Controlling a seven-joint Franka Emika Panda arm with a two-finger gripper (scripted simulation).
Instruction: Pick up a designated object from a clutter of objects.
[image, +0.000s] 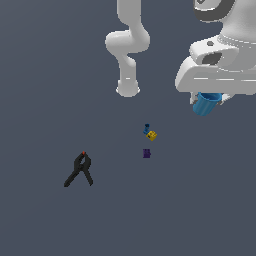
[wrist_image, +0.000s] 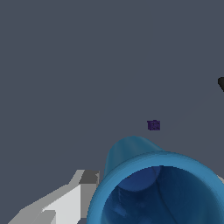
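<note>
Jaws of the gripper (image: 207, 102) clamped on the blue cup (image: 206, 104), held up off the desk (image: 50, 100). Yellow cube (image: 152, 135), dark-blue piece (image: 146, 128), purple block (image: 146, 153) well below the jaws; clamp (image: 79, 170) farther off, probably untouched

Around the claw (image: 209, 101) the air lay open on every side, with only the blue cup (image: 206, 104) filling the space between its fingers. Well below it, the yellow cube (image: 152, 135), the tiny dark-blue piece (image: 146, 129) and the purple block (image: 146, 153) sat close together on the floor (image: 50, 100). The black clamp (image: 80, 170) lay farther off, leaving wide bare ground between them.
</note>
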